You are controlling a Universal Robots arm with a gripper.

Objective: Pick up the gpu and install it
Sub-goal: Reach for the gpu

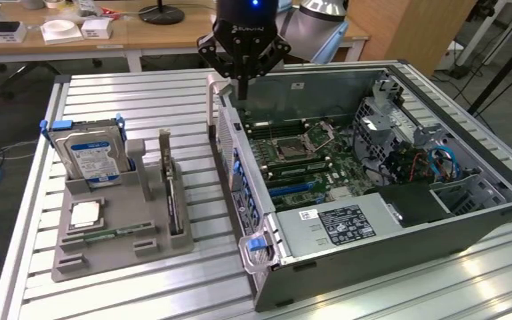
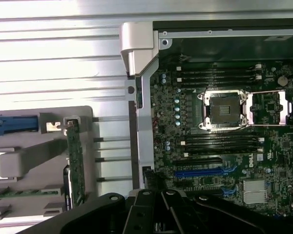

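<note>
Hovering above the case's (image 1: 416, 233) rear wall, your gripper (image 1: 241, 87) had its jaws closed together. The gpu (image 1: 173, 197) stood on edge in the tray (image 1: 105, 257), between the hard drive (image 1: 91, 157) and the case, well apart from your gripper.
</note>
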